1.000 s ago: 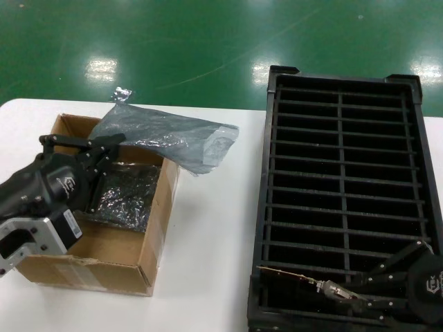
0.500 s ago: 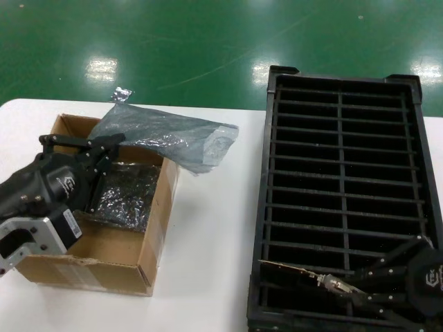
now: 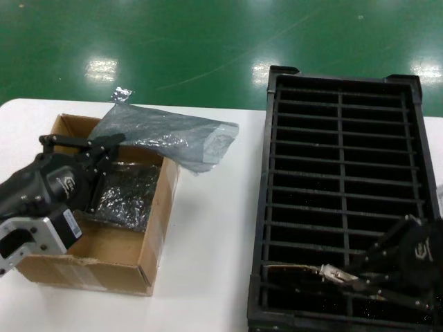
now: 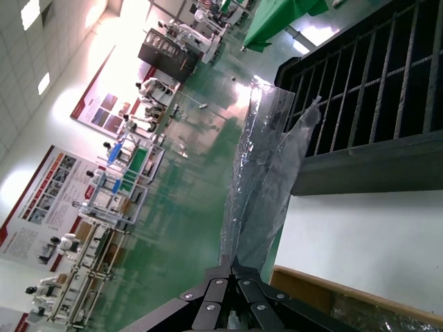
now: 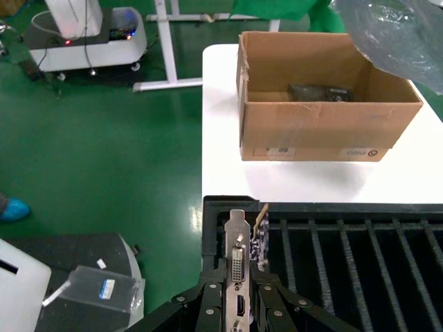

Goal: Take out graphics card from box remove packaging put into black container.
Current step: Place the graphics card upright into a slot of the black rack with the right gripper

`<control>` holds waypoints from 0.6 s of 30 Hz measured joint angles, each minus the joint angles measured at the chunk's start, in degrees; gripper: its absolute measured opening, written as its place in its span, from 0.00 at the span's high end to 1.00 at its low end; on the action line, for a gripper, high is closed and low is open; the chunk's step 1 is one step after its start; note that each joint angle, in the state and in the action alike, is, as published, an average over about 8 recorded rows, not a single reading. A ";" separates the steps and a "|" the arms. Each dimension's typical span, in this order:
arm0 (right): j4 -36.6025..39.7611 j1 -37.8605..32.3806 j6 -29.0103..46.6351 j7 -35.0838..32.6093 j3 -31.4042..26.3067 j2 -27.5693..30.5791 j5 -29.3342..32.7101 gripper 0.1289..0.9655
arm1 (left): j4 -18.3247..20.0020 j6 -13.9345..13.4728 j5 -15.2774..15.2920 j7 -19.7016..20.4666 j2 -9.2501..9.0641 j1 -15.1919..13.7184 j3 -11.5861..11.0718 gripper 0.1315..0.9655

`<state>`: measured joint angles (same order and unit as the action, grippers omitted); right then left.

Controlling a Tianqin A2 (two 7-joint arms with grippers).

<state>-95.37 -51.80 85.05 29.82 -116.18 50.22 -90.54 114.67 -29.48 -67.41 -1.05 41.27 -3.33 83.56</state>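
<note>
The graphics card (image 3: 299,268) hangs edge-down over the nearest slots of the black container (image 3: 342,159), and my right gripper (image 3: 354,277) is shut on its silver bracket end. In the right wrist view the bracket of the graphics card (image 5: 237,250) stands between the fingers (image 5: 210,299), just inside the near corner of the black container (image 5: 346,256). My left gripper (image 3: 115,142) is shut on one end of the grey-blue packaging (image 3: 166,138), which it holds over the far side of the box (image 3: 97,266). Seen from the left wrist, the packaging (image 4: 266,180) stretches away from the left gripper (image 4: 232,262).
Dark shiny bagged cards (image 3: 128,194) lie inside the box. A small crumpled shiny end of the packaging shows behind the box. Green floor lies beyond the table's far edge. The right wrist view shows the box (image 5: 318,131) across the table.
My right gripper has shifted a little toward the far side with the card, which now lies more level over the near slots. The left arm and the bag have not moved.
</note>
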 joint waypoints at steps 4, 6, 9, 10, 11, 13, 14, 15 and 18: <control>2.19 -5.41 2.73 1.01 -3.37 -1.82 0.51 0.93 | 0.00 0.00 0.00 0.00 0.00 0.00 0.00 0.99; 3.15 -8.05 3.57 1.42 -5.70 -2.27 0.40 0.93 | 0.00 0.00 0.00 0.00 0.00 0.00 0.00 0.99; 4.31 -11.62 4.31 2.02 -9.72 -2.34 -0.11 0.93 | 0.00 0.00 0.00 0.00 0.00 0.00 0.00 0.99; 4.58 -12.68 4.44 2.20 -11.07 -2.27 -0.32 0.93 | 0.00 0.00 0.00 0.00 0.00 0.00 0.00 0.99; 4.82 -13.73 4.54 2.38 -12.42 -2.18 -0.52 0.93 | 0.00 0.00 0.00 0.00 0.00 0.00 0.00 0.99; 5.20 -15.65 4.69 2.70 -14.92 -2.00 -0.90 0.93 | 0.00 0.00 0.00 0.00 0.00 0.00 0.00 0.99; 5.37 -16.53 4.74 2.85 -16.05 -1.93 -1.06 0.93 | 0.00 0.00 0.00 0.00 0.00 0.00 0.00 0.99; 5.53 -17.40 4.78 2.97 -17.14 -1.88 -1.20 0.93 | 0.00 0.00 0.00 0.00 0.00 0.00 0.00 0.99; 6.07 -19.73 4.84 3.22 -19.90 -1.95 -1.37 0.93 | 0.00 0.00 0.00 0.00 0.00 0.00 0.00 0.99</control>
<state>-89.30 -71.53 89.89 33.05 -136.08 48.28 -91.91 114.67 -29.48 -67.41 -1.05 41.27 -3.33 83.56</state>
